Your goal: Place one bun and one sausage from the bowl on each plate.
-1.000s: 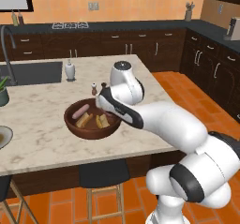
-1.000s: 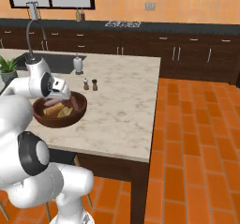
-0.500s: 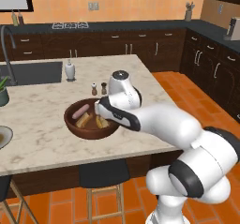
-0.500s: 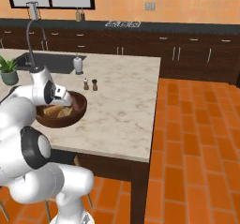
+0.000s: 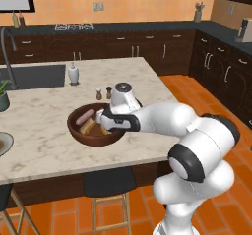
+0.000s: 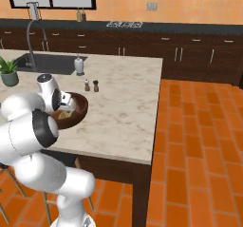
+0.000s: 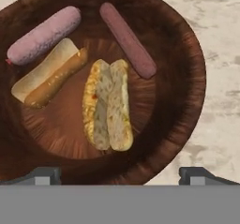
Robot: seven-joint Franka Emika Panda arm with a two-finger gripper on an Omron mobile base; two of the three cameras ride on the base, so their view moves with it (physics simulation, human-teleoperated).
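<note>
My gripper hangs over the bowl on the marble counter, jaws spread wide, holding nothing. In the hand view, left to right inside the bowl: a pink sausage, a pale bun with a golden-brown crust, a split bun, and a dark red sausage.

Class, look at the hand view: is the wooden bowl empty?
No, the bowl holds two sausages and two buns.
</note>
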